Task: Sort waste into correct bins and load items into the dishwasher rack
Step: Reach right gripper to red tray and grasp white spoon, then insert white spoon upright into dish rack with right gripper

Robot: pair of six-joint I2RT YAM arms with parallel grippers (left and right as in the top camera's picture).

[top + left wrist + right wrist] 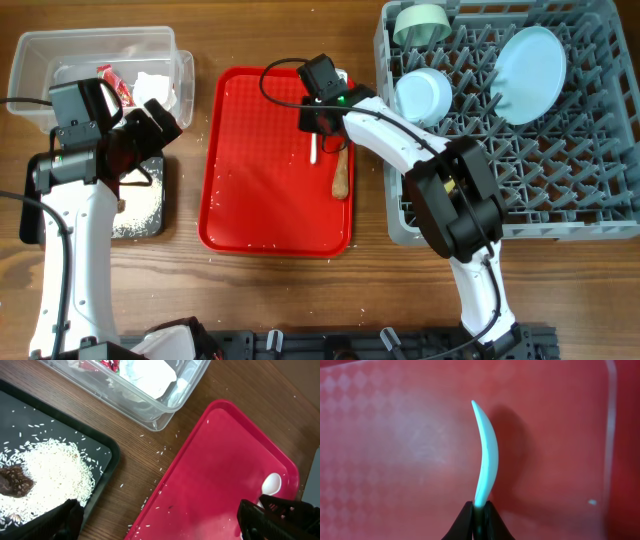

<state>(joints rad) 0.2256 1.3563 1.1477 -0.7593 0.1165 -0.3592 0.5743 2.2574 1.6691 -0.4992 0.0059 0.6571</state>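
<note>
Right gripper [480, 512]: closed on the spoon [487, 455], pinching it partway along. The spoon sticks out ahead of the fingertips and is seen edge-on.
Under it: the far right part of the red tray [250, 200]. Whether the spoon touches the tray floor cannot be told.
Nearest edge: the tray's raised rim runs close along the gripper's right side.
Open room: bare tray floor spreads to the gripper's left and back toward the robot, dotted with a few grains.
In the way: the brown stick [342, 172] lies on the tray just beside the spoon, to the gripper's right and a little nearer the robot.
Beyond the rim: the rack [600, 200] stands to the gripper's right. The blue bowl [425, 95] is the closest thing in it, with the green bowl [420, 22] farther off and the plate [530, 75] leaning among the pegs.
Left gripper [159, 512]: jaws spread wide with nothing between them, over the table [135, 460] strip between two trays.
To its left: the black tray [112, 450], holding rice [50, 475] and the brown lump [15, 482].
Ahead of it: the clear tub [165, 412], holding the red wrapper [115, 85] and the tissue [150, 375].
</note>
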